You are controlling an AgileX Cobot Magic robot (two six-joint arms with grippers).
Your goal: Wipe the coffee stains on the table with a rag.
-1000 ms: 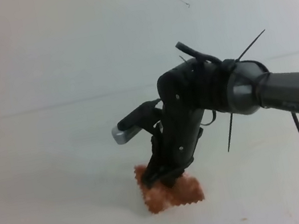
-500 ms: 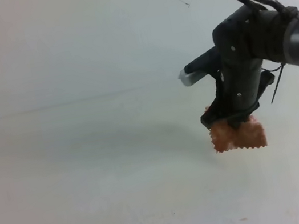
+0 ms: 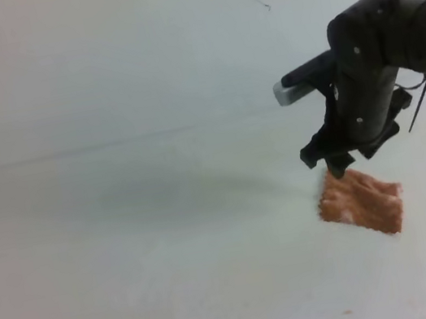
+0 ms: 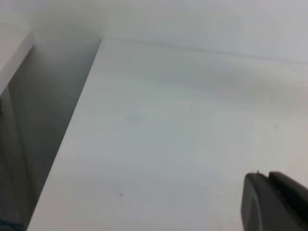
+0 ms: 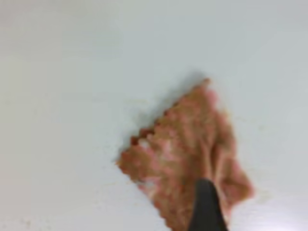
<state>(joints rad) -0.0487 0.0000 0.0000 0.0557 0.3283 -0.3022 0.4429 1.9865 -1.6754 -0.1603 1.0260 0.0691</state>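
Nearest the exterior high camera, bare white counter [image 3: 137, 288] with a few tiny dark specks near the front edge; no orange-brown coffee blob visible anywhere on it, so the stain looks gone or is under the cloth, can't tell which. Further back, right side: rag [image 3: 361, 201], pinkish-brown, zigzag edges, lying roughly flat on the counter, one corner toward the right hand [image 3: 351, 156]. That hand hangs just above the rag's rear corner, jaws look spread apart, nothing pinched between them; rag appears released. Right wrist view is blurred: rag [image 5: 187, 156] fills the middle, one dark fingertip [image 5: 207, 207] over its near edge, touching or just above, unclear. Left hand [image 4: 274, 202] only shows as a dark corner in its own view over empty counter, wide or closed can't tell.

Step judged: letting go of the rag after wiping. To do it well, lift straight up with jaws kept wide so fuzzy cloth doesn't snag and drag along.
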